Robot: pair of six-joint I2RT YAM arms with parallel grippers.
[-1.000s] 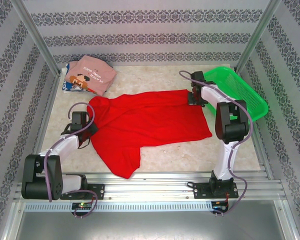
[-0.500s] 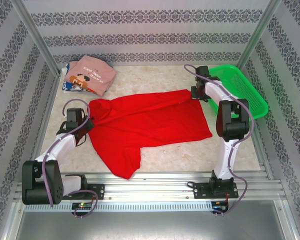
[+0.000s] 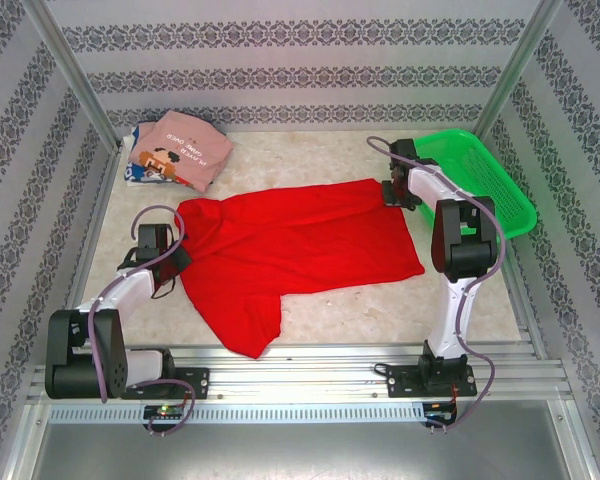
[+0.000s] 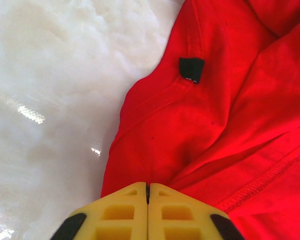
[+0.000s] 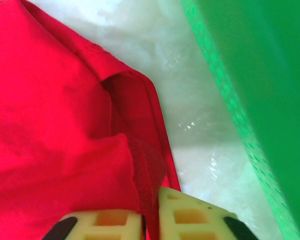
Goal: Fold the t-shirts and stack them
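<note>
Red t-shirt (image 3: pixel 300 250) lies spread flat; folded shirts (image 3: pixel 180 150) sit far left.

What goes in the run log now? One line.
left gripper: shut at red shirt edge | right gripper: shut on red shirt hem | pink shirt: folded, far left

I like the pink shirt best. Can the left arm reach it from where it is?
Probably yes: only a corner of the red shirt lies between the left arm and the pink shirt, though its jaws seem pinched on the red shirt.
</note>
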